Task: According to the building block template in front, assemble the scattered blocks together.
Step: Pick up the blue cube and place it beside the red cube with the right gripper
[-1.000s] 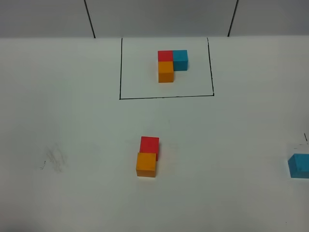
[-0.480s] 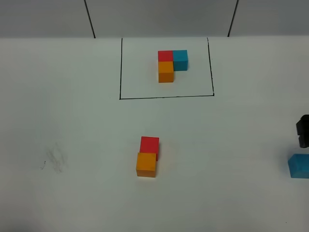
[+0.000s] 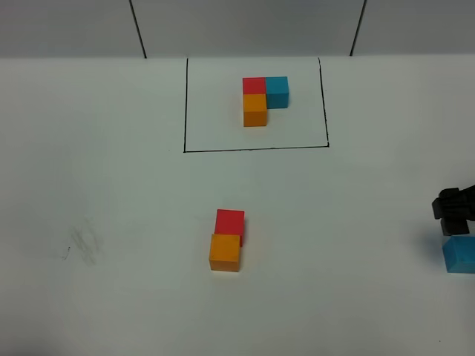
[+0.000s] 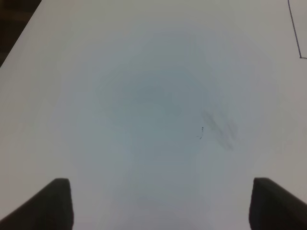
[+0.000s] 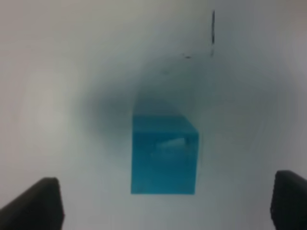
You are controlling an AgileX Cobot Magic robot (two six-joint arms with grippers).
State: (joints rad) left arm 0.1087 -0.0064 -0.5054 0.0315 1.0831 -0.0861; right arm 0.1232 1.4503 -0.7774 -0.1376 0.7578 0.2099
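Far right of frame: right end effector [image 3: 451,215] wide open, empty, over cyan-blue cube [image 3: 460,254]. Pick step; next likely needs descent, closing, placement beside red cube [image 3: 230,221].

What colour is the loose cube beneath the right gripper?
Cyan-blue. The small matte cube shows best in the right wrist view.

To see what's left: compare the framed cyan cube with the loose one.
The framed cyan cube sits inside the black rectangle; the loose cyan cube lies outside, far right. The framed one touches a red cube; the loose one stands alone near the open right gripper. Same colour, seemingly same size.
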